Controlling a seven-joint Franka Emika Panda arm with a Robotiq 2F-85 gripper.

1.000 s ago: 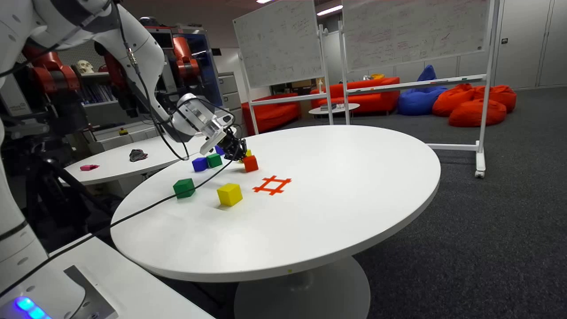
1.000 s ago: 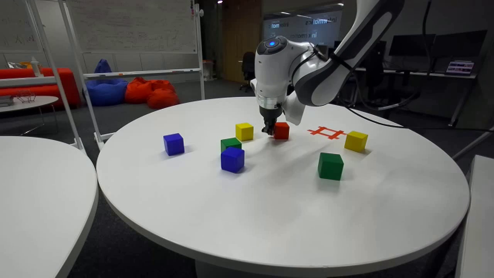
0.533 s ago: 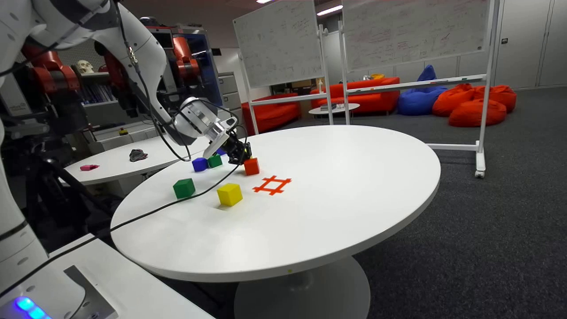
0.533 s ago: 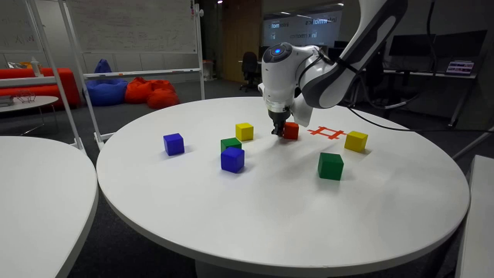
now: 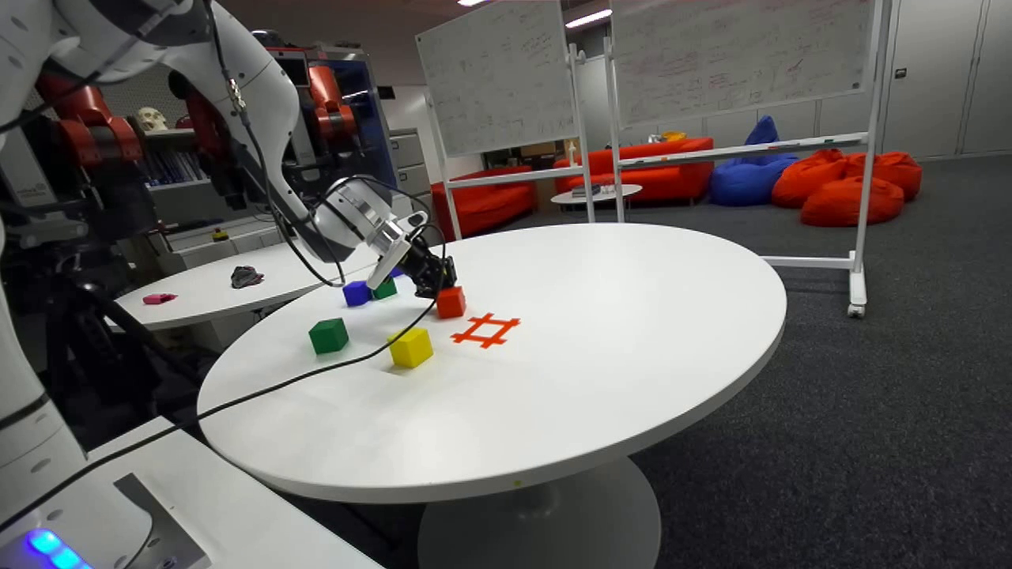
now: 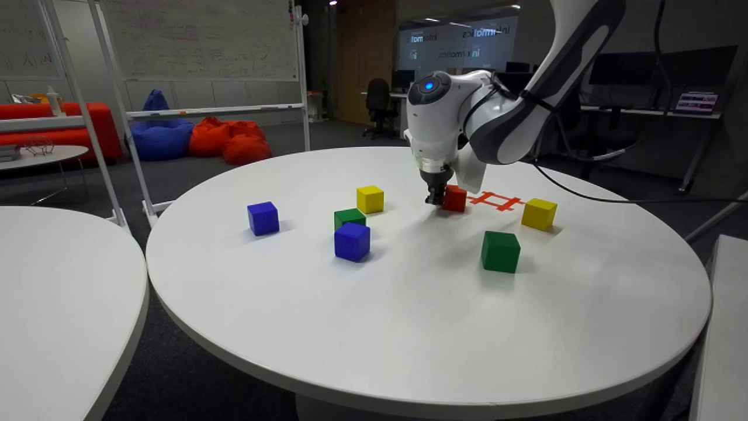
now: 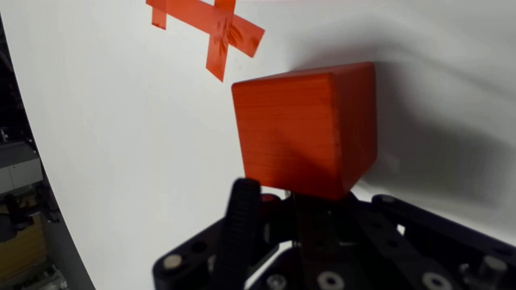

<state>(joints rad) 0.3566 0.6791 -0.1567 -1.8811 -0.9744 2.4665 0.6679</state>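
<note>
Landmark: red tape outline [image 5: 492, 341] on the round white counter [image 5: 624, 379].

In an exterior view I have the pincer [image 5: 443, 280] low, behind and to picture-left of the outline. Red wooden cube [image 5: 451, 302] sits between the two, just short of the outline. Yellow cube [image 5: 410, 348] near the outline's picture-left side.

In an exterior view, the run reads picture-left to right: pincer, red wooden cube [image 6: 454, 199], outline, yellow cube. Fingers [image 6: 436, 190] look drawn together, beside the red one rather than round it; nothing pinched that I can see. Green cube [image 6: 500, 251] on the camera side of the outline. Farther from the outline, past the pincer: a second yellow cube [image 6: 370, 199]. One arm [image 6: 497, 134] only, so no question of which is nearer.

Wrist view: red wooden cube straight ahead of the pincer, no long axis, even-sided. One corner of the outline shows beyond it, toward upper left, white counter showing between them: near, not touching. Its edges run skewed to the outline's. Finger contact partly hidden; I judge it touching. Key relation, to my mind: outline lies past the cube and off to one side of my pincer's line.
</note>
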